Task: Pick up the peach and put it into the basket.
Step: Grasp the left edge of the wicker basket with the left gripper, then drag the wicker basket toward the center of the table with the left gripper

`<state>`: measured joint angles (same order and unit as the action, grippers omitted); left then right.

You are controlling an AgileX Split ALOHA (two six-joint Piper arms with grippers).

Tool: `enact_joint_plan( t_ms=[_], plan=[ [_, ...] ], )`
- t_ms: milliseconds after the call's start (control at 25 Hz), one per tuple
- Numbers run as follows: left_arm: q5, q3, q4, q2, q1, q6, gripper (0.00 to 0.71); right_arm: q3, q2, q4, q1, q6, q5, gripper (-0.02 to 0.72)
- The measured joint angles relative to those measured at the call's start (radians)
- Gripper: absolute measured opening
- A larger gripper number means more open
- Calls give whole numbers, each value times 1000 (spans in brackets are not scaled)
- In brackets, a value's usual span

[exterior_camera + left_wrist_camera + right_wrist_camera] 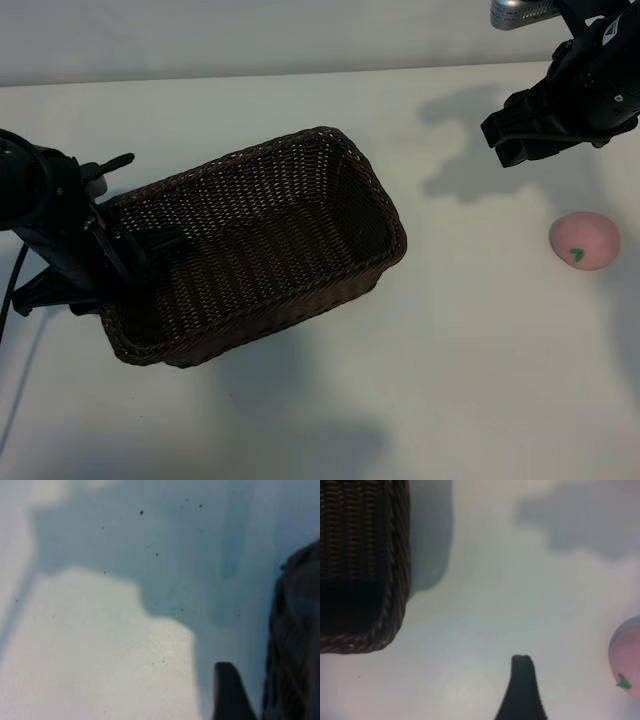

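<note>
We note the peach lying on the table, well right of the basket. Right gripper hangs above and beyond it, jaws wide, empty, presumably staging a descent. Left gripper straddles the basket's left rim, likely steadying it; its grip we cannot tell.

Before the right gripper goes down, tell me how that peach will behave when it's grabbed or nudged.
The peach looks round like a ball and sits free on the bare table, so a nudge would probably send it rolling. Its smooth, even surface hints that it could slip from a shallow pinch. It is far smaller than the basket, so likely light.
</note>
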<state>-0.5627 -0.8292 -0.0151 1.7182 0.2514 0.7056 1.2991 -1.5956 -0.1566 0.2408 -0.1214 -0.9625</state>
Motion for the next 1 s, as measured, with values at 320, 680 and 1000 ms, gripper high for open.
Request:
enact_joint_plan(
  t_ms=[320,680,1000],
  plan=[
    [11,0,6,1,0,0,311,0,0,0,0,0,0,548],
    [70,0,129,-37,0,-87,192,0,0,0,0,0,-2,548],
    [114,3,385,-42,0,-313,160,0,0,0,0,0,-2,548]
  ],
)
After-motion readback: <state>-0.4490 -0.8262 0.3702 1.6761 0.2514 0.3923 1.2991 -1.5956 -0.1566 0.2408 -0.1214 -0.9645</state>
